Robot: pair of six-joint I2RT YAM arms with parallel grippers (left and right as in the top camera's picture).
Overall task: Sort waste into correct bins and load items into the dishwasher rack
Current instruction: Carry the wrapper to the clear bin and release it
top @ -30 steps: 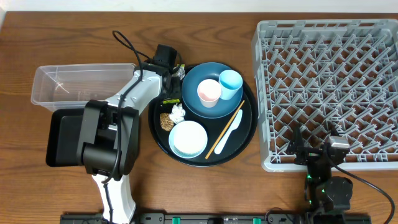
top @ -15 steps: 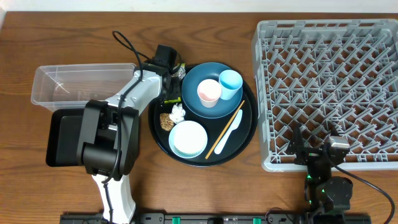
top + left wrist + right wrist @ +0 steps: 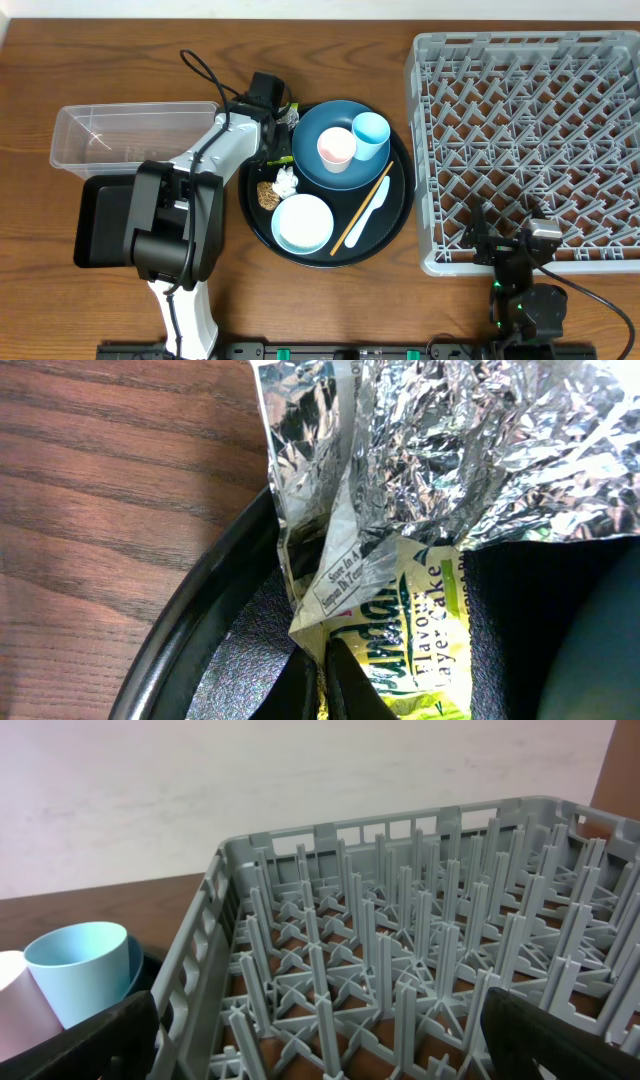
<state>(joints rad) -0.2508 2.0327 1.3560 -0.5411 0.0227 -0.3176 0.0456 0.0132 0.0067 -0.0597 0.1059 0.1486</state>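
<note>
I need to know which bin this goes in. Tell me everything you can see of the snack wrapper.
The snack wrapper is crinkled foil: silver inside, yellow-green print with small text outside. Crumpled and opened up, it lies across the rim of the round black tray, beside the dark blue dish. The left gripper is shut on its printed lower edge.

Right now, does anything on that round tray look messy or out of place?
Yes. A crumpled snack wrapper lies across the upper-left rim of the round black tray, pinched in the left gripper. A balled white tissue and a brown lump lie loose on the tray too.
</note>
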